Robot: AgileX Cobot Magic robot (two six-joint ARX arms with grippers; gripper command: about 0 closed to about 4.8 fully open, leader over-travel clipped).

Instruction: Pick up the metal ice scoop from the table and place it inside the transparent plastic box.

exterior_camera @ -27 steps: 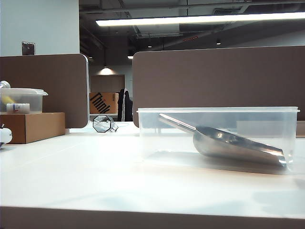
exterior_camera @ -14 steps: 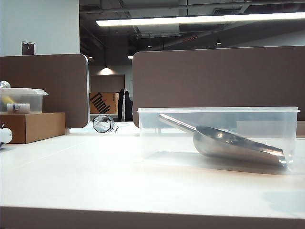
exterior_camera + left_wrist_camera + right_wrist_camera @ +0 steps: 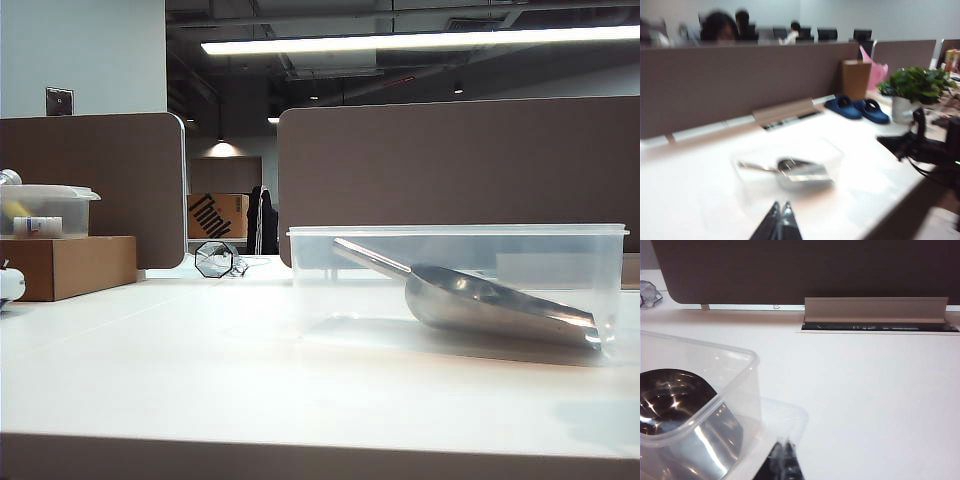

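- Your left gripper (image 3: 780,223) has its jaws pressed together with nothing between them; it hangs clear above the table (image 3: 200,370), and the transparent plastic box (image 3: 835,157) sits well ahead of its tips
- The metal ice scoop (image 3: 480,300) already lies inside that box, bowl on the floor, handle slanting up towards the rim, so the placing looks done
- Your right gripper (image 3: 785,460) is also closed and empty, tips just beside the box's near corner (image 3: 752,362), apparently not touching
- The risk I see: a careless swing of the right arm could clip that corner and shove the light box, rattling the scoop
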